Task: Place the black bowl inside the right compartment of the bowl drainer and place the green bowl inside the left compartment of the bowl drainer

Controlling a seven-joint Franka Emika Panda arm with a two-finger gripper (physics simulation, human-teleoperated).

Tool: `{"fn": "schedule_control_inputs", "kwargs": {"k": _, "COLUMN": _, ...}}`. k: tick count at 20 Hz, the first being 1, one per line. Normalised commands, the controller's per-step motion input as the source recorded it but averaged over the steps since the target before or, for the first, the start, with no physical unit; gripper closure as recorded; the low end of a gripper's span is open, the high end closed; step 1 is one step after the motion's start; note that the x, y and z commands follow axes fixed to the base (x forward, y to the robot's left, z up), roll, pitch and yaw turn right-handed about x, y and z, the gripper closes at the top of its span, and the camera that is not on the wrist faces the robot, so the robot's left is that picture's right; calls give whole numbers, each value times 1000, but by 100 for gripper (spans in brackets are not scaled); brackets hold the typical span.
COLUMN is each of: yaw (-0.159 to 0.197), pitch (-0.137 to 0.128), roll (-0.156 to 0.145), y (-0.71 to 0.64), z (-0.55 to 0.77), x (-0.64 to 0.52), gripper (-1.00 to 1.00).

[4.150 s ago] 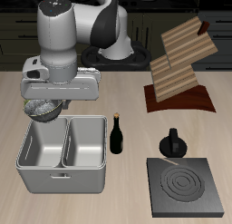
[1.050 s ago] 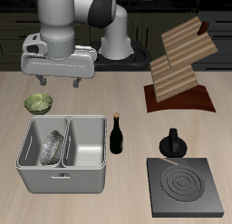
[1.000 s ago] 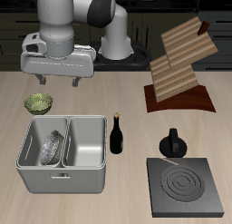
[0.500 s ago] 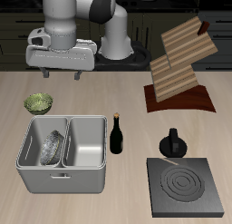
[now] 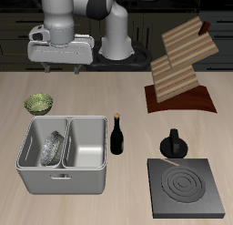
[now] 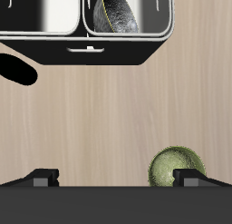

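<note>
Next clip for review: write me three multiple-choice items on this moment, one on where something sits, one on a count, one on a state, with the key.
1. Where is the grey-silvery speckled black bowl?
A. On the table beside the dark wine bottle
B. On edge in one well of the light-grey metallic bowl drainer
C. On the black stove plate

2. How many bowls are inside the drainer?
A. None
B. One
C. Two

3. What does the gripper hold?
A. Nothing
B. The olive green bowl
C. The bottle

Key:
1 B, it leans inside a well.
2 B, the other well is bare.
3 A, it hangs high with nothing between the fingers, and the green bowl sits on the table behind the drainer.
</note>
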Motion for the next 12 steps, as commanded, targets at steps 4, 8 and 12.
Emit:
{"fn": "schedule_control_inputs", "kwargs": {"k": 4, "yaw": -6, "pitch": 18, "roll": 7, "y": -105, "z": -146, "x": -225, "gripper": -100}}
{"fn": "schedule_control_inputs", "kwargs": {"k": 8, "yaw": 15, "pitch": 3, "roll": 50, "y": -12, "z": -129, "x": -327, "gripper": -100}}
{"fn": "schedule_control_inputs", "kwargs": {"k": 12, "yaw": 1, "pitch": 3, "roll": 7, "y": -121, "z": -21, "x": -178, "gripper": -100}}
